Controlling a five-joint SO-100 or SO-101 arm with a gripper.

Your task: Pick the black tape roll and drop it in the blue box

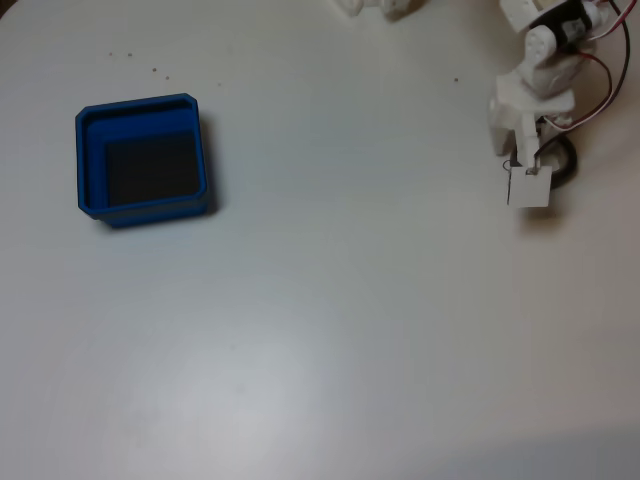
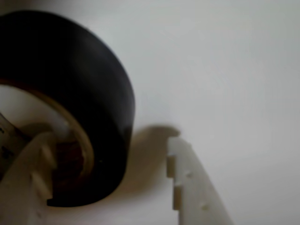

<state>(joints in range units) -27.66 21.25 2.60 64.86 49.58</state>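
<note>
The black tape roll (image 2: pixel 93 79) lies flat on the white table, close up in the wrist view, with its pale inner core showing at the lower left. My gripper (image 2: pixel 110 145) straddles the roll's wall: one white finger (image 2: pixel 33 173) sits inside the core and the other finger (image 2: pixel 187 183) stands outside, a small gap away from the black wall. The jaws are open. From the fixed view, the gripper (image 1: pixel 532 180) is at the right side of the table, with a black arc of the roll (image 1: pixel 568 165) peeking out beside it. The blue box (image 1: pixel 142 112) stands far off at the left.
The arm's white body with red and black wires (image 1: pixel 560 60) comes in from the top right corner. White objects (image 1: pixel 380 8) sit at the table's top edge. A broad stretch of bare white table (image 1: pixel 350 250) lies between gripper and box.
</note>
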